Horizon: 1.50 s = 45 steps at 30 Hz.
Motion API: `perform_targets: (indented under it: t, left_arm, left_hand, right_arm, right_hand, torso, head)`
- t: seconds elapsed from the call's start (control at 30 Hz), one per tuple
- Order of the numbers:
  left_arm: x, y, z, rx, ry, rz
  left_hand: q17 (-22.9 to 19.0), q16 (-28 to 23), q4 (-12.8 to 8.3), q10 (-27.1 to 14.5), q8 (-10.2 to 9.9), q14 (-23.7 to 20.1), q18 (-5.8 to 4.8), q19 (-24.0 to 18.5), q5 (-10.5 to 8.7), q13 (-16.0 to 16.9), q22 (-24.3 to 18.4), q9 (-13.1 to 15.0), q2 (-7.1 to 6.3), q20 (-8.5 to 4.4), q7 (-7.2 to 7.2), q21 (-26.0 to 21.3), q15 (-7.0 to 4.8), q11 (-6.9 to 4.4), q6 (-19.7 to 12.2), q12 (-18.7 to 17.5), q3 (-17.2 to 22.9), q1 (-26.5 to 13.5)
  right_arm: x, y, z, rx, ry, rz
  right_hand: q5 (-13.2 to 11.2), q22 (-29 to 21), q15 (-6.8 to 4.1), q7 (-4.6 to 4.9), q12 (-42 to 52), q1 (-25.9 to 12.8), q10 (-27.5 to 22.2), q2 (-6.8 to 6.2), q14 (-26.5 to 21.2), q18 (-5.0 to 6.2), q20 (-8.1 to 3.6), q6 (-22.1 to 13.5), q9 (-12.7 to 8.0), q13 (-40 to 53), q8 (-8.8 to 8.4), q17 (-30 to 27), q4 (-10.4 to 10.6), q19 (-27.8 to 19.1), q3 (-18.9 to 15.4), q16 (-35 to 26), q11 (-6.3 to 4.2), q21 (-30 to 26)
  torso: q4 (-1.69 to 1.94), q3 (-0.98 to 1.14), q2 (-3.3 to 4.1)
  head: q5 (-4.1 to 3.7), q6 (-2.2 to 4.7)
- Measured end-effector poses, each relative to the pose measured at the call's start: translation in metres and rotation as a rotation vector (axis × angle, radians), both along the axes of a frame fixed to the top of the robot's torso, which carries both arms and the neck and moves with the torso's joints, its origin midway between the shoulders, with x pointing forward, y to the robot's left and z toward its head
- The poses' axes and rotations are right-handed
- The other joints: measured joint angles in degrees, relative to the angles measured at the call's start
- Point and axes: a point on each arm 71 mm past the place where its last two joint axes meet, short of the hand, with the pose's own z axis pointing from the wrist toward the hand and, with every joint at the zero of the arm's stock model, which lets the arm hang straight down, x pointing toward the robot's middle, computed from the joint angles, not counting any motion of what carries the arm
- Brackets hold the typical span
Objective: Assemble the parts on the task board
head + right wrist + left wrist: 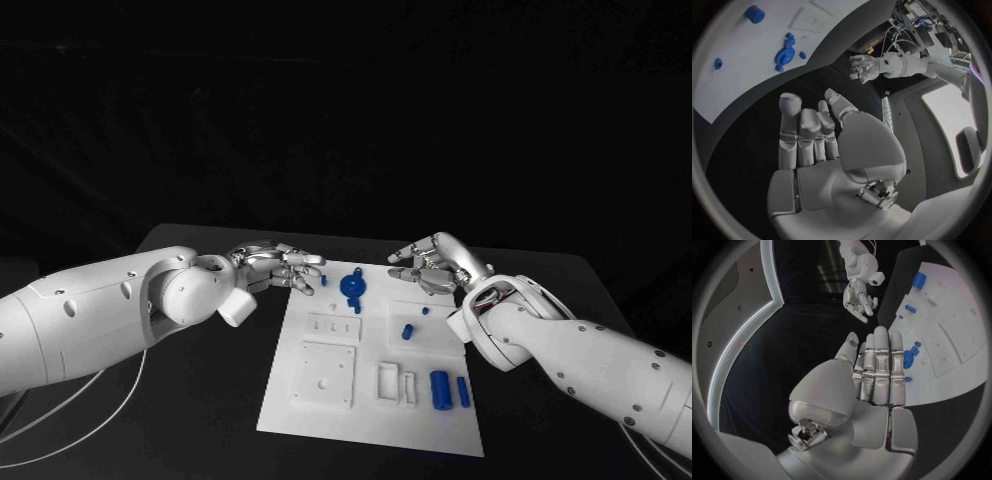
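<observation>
The white task board (325, 415) lies in the middle of the black table. Near its far end sits a round blue part (353, 287) with a small blue piece (323, 279) beside it. Two small blue pieces (407, 332) lie mid-board, and two blue cylinders (440, 385) stand near the front right. My left hand (281, 268) hovers at the board's far left corner, holding nothing; its fingers (879, 365) are stretched out. My right hand (428, 265) hovers at the far right corner, also empty, its fingers (807, 132) curled.
White raised blocks and recessed slots (325, 375) cover the board's near half. Black table (216, 400) surrounds the board on both sides. Each wrist view shows the other hand (859, 297) (864, 67) across the board's far end.
</observation>
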Motion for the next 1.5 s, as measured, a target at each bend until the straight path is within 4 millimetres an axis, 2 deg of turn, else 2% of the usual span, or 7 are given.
perform_targets:
  t: [0.1,0.2,0.47,0.63,0.7,0.8,1.5]
  left_arm:
    - [0.001,0.0,0.001,0.008,-0.017,0.01]
    - [0.002,0.0,0.001,0.015,-0.031,0.02]
    - [0.004,0.0,0.003,0.025,-0.063,0.047]
    - [0.005,-0.003,0.004,0.026,-0.076,0.055]
    - [0.006,-0.004,0.004,0.026,-0.079,0.057]
    - [0.006,-0.006,0.004,0.026,-0.081,0.057]
    - [0.007,-0.022,0.004,0.023,-0.081,0.031]
  left_hand:
    - [0.0,0.0,0.16,0.0,0.0,0.0,0.0,0.0,0.0,0.0,0.0,0.0,-0.12,0.0,0.0,0.12,0.0,0.0,0.0,0.0,0.17,-0.12]
    - [0.06,0.0,-0.01,0.0,0.0,0.0,0.0,0.0,0.0,0.0,0.1,0.0,-0.31,0.0,0.0,0.12,0.0,0.0,0.0,0.0,0.33,-0.31]
    - [0.09,-0.22,0.93,0.0,0.0,0.02,0.0,0.0,-2.12,0.0,-0.11,0.0,-1.24,0.0,0.0,0.12,0.03,0.0,0.0,0.0,0.02,-2.03]
    - [0.08,-0.46,2.18,0.0,0.0,0.2,0.0,0.0,-2.56,0.0,-0.77,0.0,-1.69,0.0,0.0,-0.32,0.21,0.0,0.0,0.02,-0.03,-2.48]
    - [0.08,-0.45,2.49,0.0,0.0,0.2,0.0,0.07,-2.75,0.0,-0.96,0.01,-1.7,0.07,0.0,-0.57,0.21,0.0,0.0,0.02,-0.08,-2.48]
    - [0.08,-0.45,2.86,0.0,0.0,0.2,0.0,0.23,-2.75,0.0,-1.13,0.0,-1.79,0.23,0.0,-0.87,0.21,0.0,0.0,0.02,-0.02,-2.57]
    - [0.08,-0.72,5.11,0.0,-0.01,0.19,0.0,0.65,-2.75,0.01,-1.83,0.01,-2.83,0.22,0.0,-1.54,0.22,0.0,0.0,0.02,-0.11,-3.0]
  right_arm:
    - [0.005,0.005,0.002,-0.048,0.008,0.011]
    - [0.011,0.012,0.004,-0.103,0.023,0.014]
    - [0.027,0.034,0.004,-0.254,0.109,-0.03]
    - [0.036,0.045,-0.001,-0.35,0.205,-0.079]
    - [0.039,0.048,-0.005,-0.391,0.25,-0.101]
    - [0.042,0.052,-0.01,-0.44,0.298,-0.123]
    - [0.054,0.089,-0.033,-0.673,0.462,-0.176]
  right_hand:
    - [-0.71,0.0,0.12,-0.32,0.23,-0.6,-0.01,-0.24,-0.12,0.01,0.0,0.81,0.0,-0.11,0.0,0.0,0.11,0.0,-0.12,0.0,-0.01,-0.04]
    - [-3.55,0.0,0.12,-0.58,0.38,-2.32,-0.01,-1.07,-0.12,0.01,0.0,1.25,0.0,-0.22,0.0,0.0,2.57,0.0,-1.96,0.0,-0.01,-0.04]
    - [-9.57,-0.01,0.12,-0.94,0.61,-3.14,0.14,-3.9,-0.12,0.02,0.0,1.62,0.06,-0.61,0.0,-0.11,13.98,0.0,-2.63,0.45,-0.15,0.3]
    - [-10.05,-0.01,-0.02,-0.94,0.89,-7.79,0.41,-5.36,0.02,0.0,0.0,1.62,0.11,-0.62,0.0,0.38,21.74,0.0,-1.84,1.12,-0.43,0.3]
    - [-10.05,-0.01,-0.02,-1.23,0.89,-7.86,0.41,-5.42,0.01,-0.02,0.0,1.92,0.14,-0.57,0.0,0.65,23.04,0.0,-1.68,1.58,-0.43,0.63]
    - [-10.05,-0.01,-0.2,-1.3,1.28,-8.31,0.63,-5.88,0.19,-0.88,0.0,2.01,0.14,-0.4,0.0,0.87,24.14,0.0,-1.66,1.78,-0.65,1.07]
    - [-10.05,-0.02,-0.22,-1.74,1.5,-11.81,1.66,-7.28,0.84,-0.88,-0.01,2.82,0.13,-0.15,0.0,1.06,27.83,0.0,-1.91,2.22,-0.84,2.63]
  torso:
    - [0.07,0.0,0.01]
    - [0.07,0.0,0.01]
    - [0.0,-0.01,-0.02]
    - [-0.02,-0.07,-0.12]
    - [-0.01,-0.11,-0.13]
    - [0.0,-0.11,-0.14]
    - [0.12,-0.21,-0.15]
  head:
    - [0.08,-0.07]
    - [0.14,-0.1]
    - [0.16,-0.25]
    - [-0.02,-0.32]
    - [-0.03,-0.32]
    - [0.01,-0.34]
    - [-0.54,-0.07]
